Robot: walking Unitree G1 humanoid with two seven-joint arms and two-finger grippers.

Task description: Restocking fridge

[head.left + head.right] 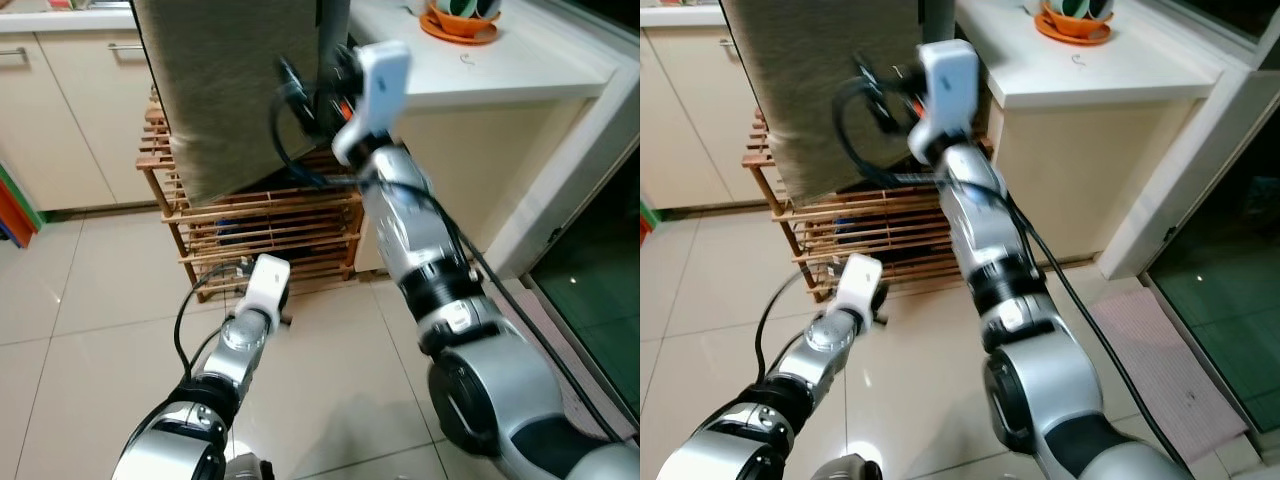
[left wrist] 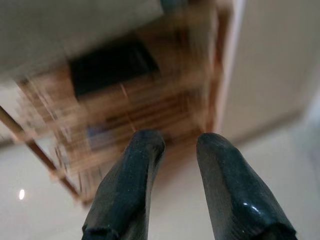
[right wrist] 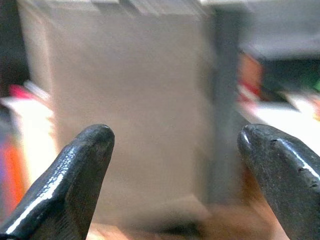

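A fridge with a flat grey-brown door stands on a wooden slatted rack. My right arm is raised, and its white wrist is just right of the door's edge. In the right wrist view my right gripper is open wide, facing the blurred door with nothing between its fingers. My left arm reaches low toward the rack's lower shelves. My left gripper has a narrow gap between its fingertips and holds nothing. A dark item lies on a rack shelf.
A white counter carrying an orange dish stands right of the rack. Cream cabinets line the back left. A dark glass door and a mat are on the right. Pale floor tiles lie in front.
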